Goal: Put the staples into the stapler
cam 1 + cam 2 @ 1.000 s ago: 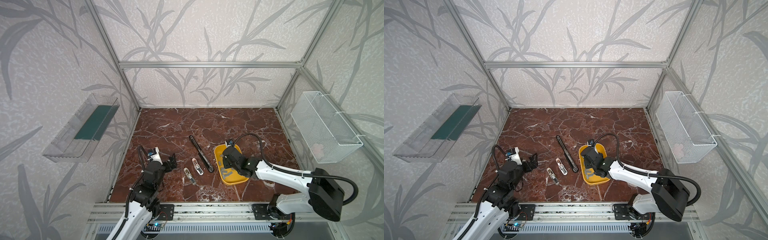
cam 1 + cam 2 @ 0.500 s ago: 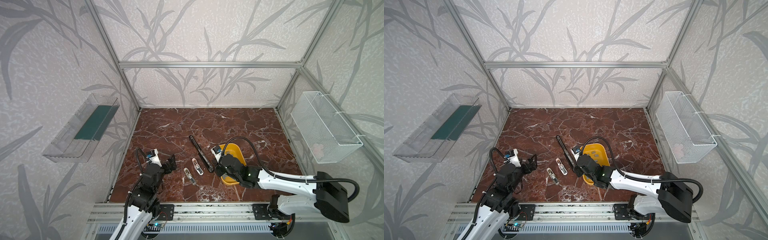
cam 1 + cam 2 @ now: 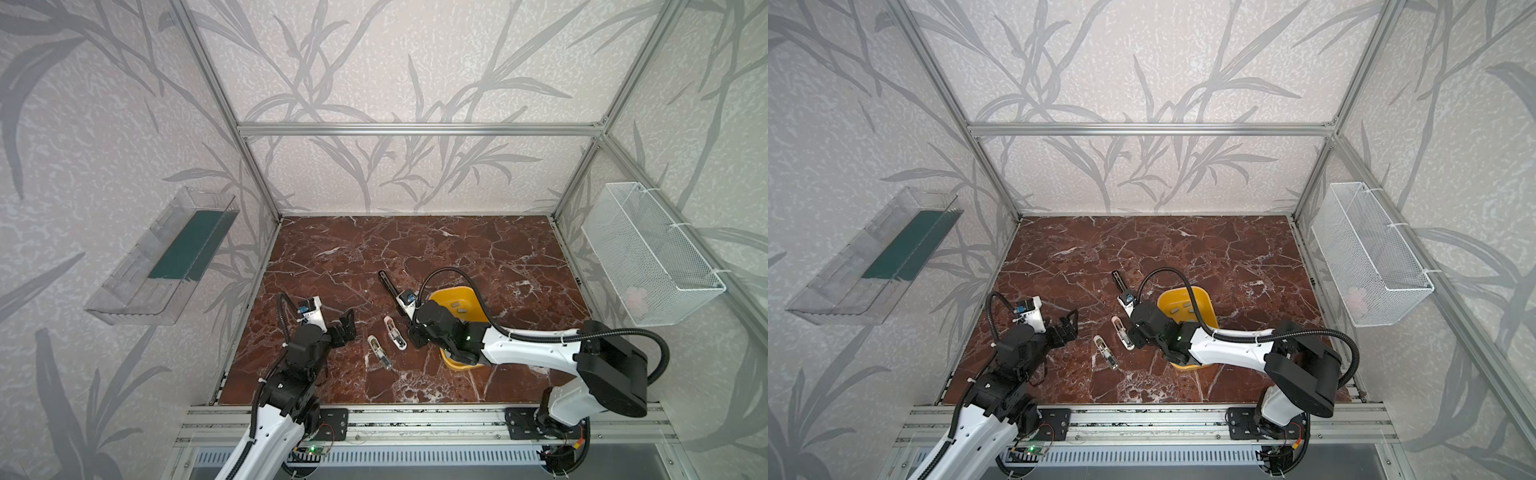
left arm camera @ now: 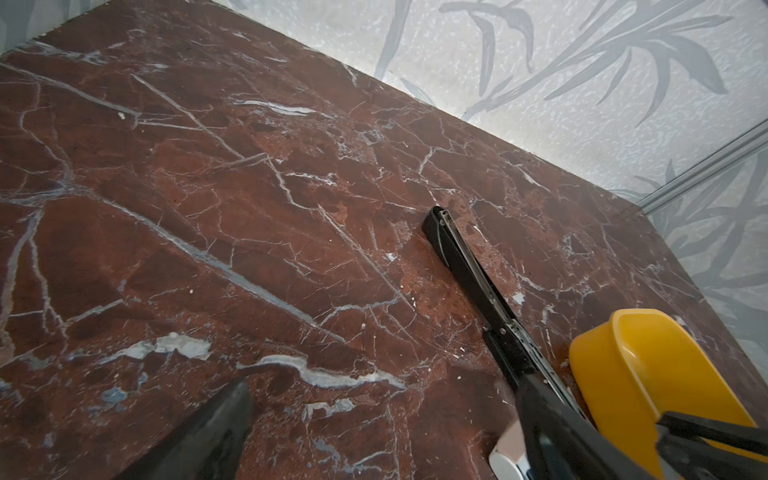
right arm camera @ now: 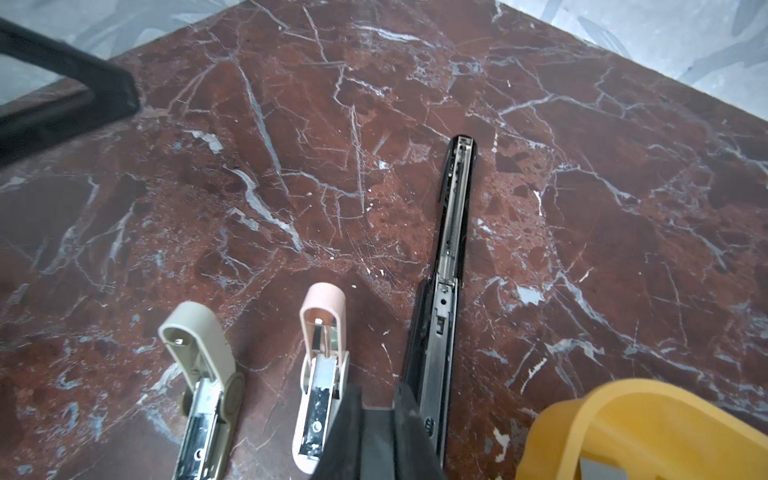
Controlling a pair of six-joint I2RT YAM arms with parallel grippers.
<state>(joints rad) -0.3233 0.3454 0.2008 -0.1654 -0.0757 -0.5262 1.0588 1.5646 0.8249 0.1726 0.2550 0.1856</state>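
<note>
Three opened staplers, beige stapler [image 5: 199, 361], pink stapler [image 5: 322, 365] and black stapler [image 5: 449, 270], seemingly await loading on the surface; staples [image 3: 457, 308] lie in the yellow tray [image 3: 451, 291], the right claw [image 5: 378, 411] hovers gripping staples beside the pink one, the left claw [image 3: 347, 326] gapes empty.

The table [image 3: 457, 249] is a red-brown marble slab with white veins, walled on three sides. Four things lie on its near half, around the middle. A long black stapler [image 3: 388, 284], opened out flat, runs from far left to near right. Just beside it on the right stands a yellow tray [image 3: 453, 291]. Left of the black stapler's near end lies a small pink stapler [image 3: 395, 334], and a small beige stapler [image 3: 379, 351] lies left of that and slightly nearer. Both small staplers are open, their metal channels facing up.
</note>
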